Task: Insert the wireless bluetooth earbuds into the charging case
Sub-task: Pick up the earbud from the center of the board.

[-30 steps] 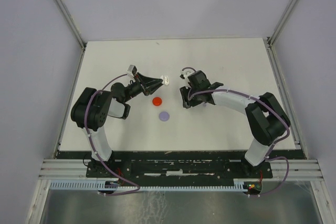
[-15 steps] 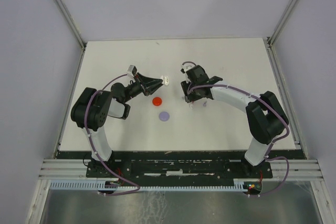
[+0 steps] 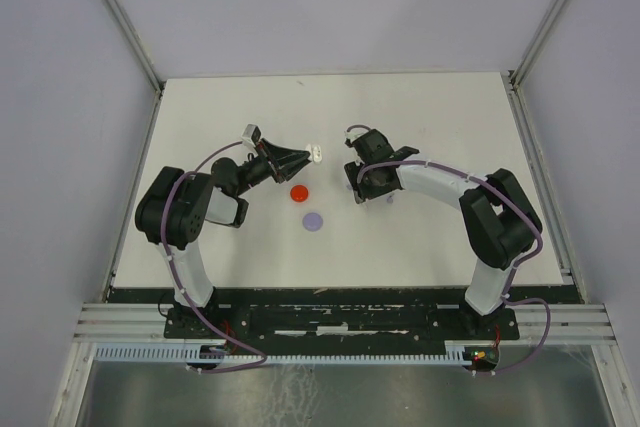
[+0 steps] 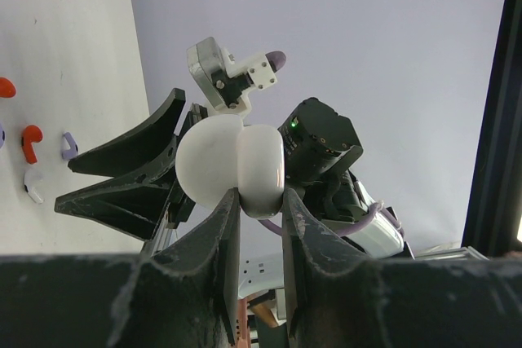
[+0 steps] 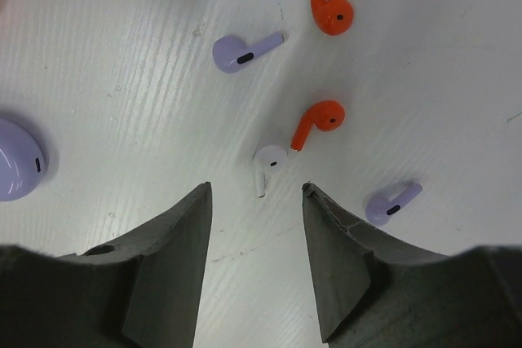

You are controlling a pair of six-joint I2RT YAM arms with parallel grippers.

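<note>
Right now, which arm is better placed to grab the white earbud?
Right. The right gripper hangs open directly over the white earbud, straddling it; the left gripper is shut on the white case.

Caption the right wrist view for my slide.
Open right hand poised over a white earbud beside a red earbud.

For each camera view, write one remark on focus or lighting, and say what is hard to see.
Right wrist: the earbuds lie crisp on the table, the right fingers soft-edged. Left wrist: the white case is sharp, the left fingers holding it blurred low in frame. Top external: even light, scarcely a shadow; the earbuds are too small to tell apart.
</note>
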